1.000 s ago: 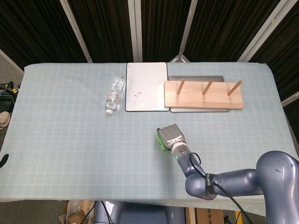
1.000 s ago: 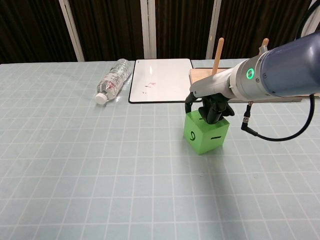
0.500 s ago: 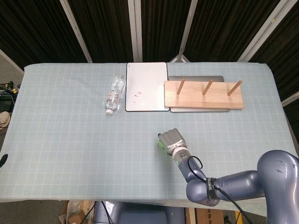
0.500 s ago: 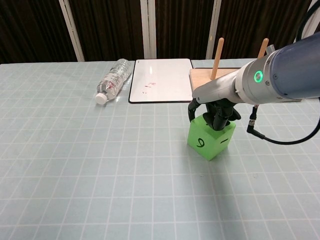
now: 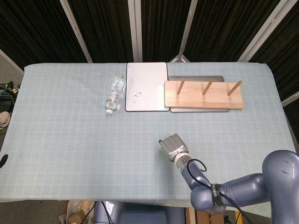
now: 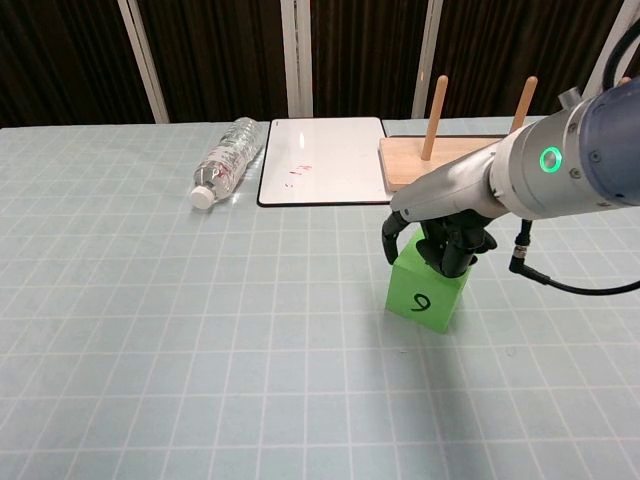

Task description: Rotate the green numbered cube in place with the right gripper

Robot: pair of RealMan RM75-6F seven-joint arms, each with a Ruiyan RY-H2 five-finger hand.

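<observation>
The green numbered cube (image 6: 426, 295) stands on the table right of centre, a black 9 on the face toward the chest camera. My right hand (image 6: 447, 238) comes down on it from above, dark fingers wrapped over its top and far side, gripping it. In the head view the hand (image 5: 174, 145) covers nearly all of the cube (image 5: 161, 150); only a green sliver shows at its left edge. The left hand appears in neither view.
A clear water bottle (image 6: 225, 159) lies on its side at the back left. A white board (image 6: 322, 158) lies behind the cube, and a wooden peg rack (image 6: 455, 152) stands at the back right, close behind my forearm. Pale checked cloth (image 6: 150, 330) covers the table.
The cube has turned under my right hand: the 9 swung from its left face round to the front. Cube and hand also drifted slightly right and nearer the table's front.
</observation>
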